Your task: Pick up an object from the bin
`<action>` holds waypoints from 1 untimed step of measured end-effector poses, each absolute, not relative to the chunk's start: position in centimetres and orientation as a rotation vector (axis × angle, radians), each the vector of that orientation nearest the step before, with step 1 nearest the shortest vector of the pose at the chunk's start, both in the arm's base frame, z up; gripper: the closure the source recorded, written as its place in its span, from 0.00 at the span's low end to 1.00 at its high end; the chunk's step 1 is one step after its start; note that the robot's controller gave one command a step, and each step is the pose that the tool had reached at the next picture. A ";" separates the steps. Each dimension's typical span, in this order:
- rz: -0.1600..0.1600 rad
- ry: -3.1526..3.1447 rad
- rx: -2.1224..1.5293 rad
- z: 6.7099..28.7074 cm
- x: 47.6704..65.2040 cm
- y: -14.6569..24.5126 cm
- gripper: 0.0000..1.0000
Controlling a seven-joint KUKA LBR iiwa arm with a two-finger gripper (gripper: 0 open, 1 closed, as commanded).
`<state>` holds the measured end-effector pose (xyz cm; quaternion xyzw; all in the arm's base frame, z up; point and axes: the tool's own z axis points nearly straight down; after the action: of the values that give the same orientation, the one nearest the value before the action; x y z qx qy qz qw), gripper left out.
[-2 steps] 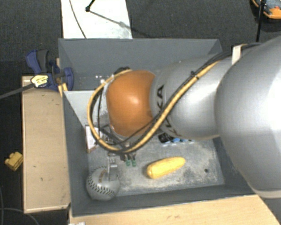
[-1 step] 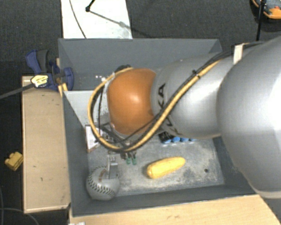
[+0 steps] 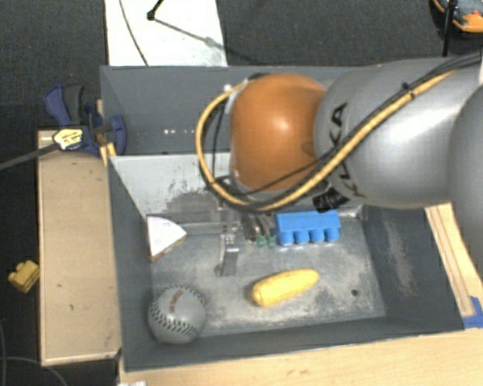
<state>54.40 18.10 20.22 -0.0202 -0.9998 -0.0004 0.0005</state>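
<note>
- The claw [image 3: 228, 252] is seen near the blue brick [image 3: 308, 227], on its left side; whether it is apart or together cannot be told.
- A yellow corn cob [image 3: 283, 287] is laid just below the brick.

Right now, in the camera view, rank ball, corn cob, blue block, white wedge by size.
1. ball
2. corn cob and blue block: too alike to rank, block partly under the arm
3. white wedge

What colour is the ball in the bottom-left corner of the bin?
Grey, with dark curved seam stitching; the ball shows best in the camera view.
</note>
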 end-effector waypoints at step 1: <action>0.003 -3.143 -0.004 23.5 51.8 16.5 0.00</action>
<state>51.81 16.53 23.46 -0.0012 -1.0000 0.0010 -0.0008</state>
